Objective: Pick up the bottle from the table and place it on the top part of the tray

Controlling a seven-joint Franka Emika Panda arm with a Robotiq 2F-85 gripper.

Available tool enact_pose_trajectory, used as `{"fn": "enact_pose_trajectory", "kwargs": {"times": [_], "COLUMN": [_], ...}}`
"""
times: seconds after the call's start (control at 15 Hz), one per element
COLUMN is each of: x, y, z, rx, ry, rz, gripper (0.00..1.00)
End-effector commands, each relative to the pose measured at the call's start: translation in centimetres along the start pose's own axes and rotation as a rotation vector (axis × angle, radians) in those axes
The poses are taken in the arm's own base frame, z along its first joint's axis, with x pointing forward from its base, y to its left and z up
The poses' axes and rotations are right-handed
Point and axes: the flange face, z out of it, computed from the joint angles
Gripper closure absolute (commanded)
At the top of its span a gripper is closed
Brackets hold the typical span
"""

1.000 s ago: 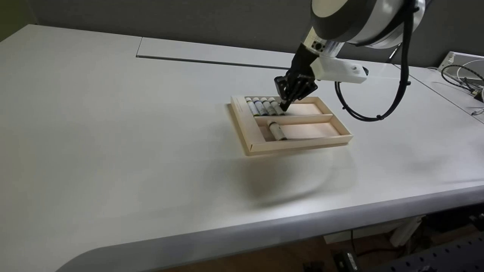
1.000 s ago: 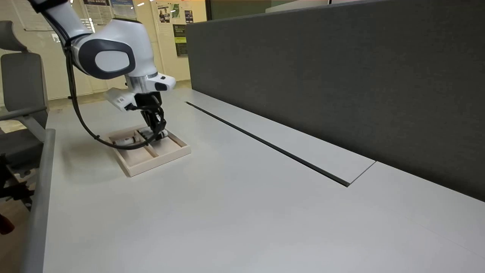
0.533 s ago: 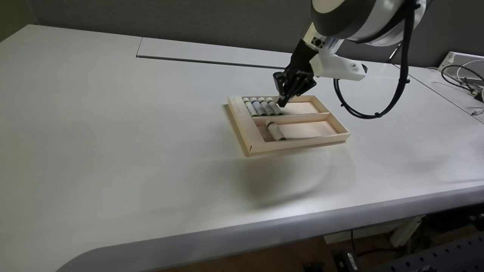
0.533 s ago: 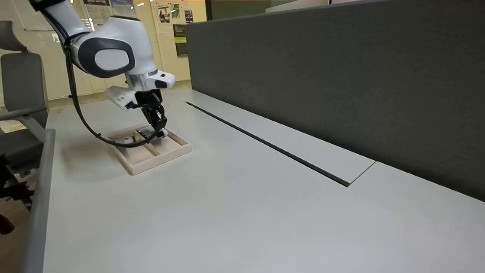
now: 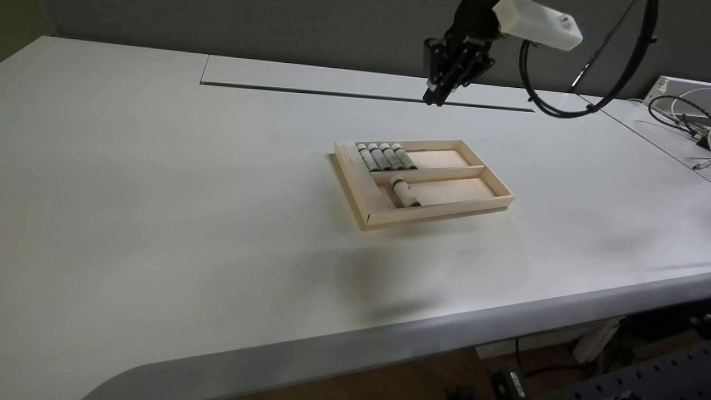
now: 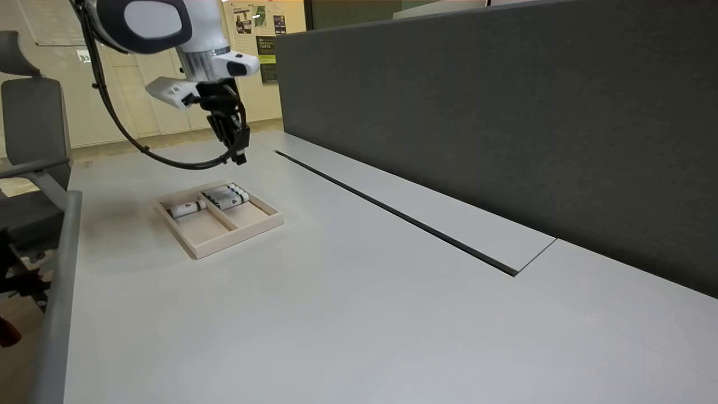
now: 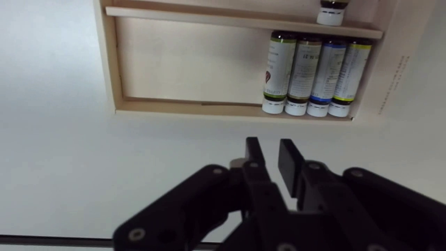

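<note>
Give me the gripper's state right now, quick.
Gripper: open, holding nothing; in the wrist view its jaws stand partly apart with a bare gap between them.

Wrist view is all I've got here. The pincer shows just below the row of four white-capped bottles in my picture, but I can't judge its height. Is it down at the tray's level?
Observer: No. In both exterior views the pincer hangs well above the tabletop, apart from the tray.
Operator: And the lone bottle by the divider? My frame's top edge cuts it off; I get little more than its white cap.
Observer: In an exterior view its body shows too: it lies on its side across its compartment, from the divider toward the outer wall.
</note>
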Motion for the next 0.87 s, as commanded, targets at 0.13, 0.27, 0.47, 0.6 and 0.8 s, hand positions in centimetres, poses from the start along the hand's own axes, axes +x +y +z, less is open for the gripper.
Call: {"fn": "enact_pose_trajectory", "kwargs": {"times": [0.13, 0.27, 0.47, 0.6, 0.8], "x": [0.2, 0.2, 0.2, 0.0, 0.0], "y": [0.4, 0.6, 1.0, 0.8, 0.8], "z": [-7.2, -8.8, -10.5, -9.7, -9.7], "rx": [-0.012, -0.022, -0.027, -0.02, -0.02], "ry": [-0.07, -0.097, -0.139, -0.129, -0.132], "rz": [-0.004, 0.0, 0.004, -0.006, -0.006], "gripper": [0.34, 0.2, 0.02, 0.0, 0.0]}}
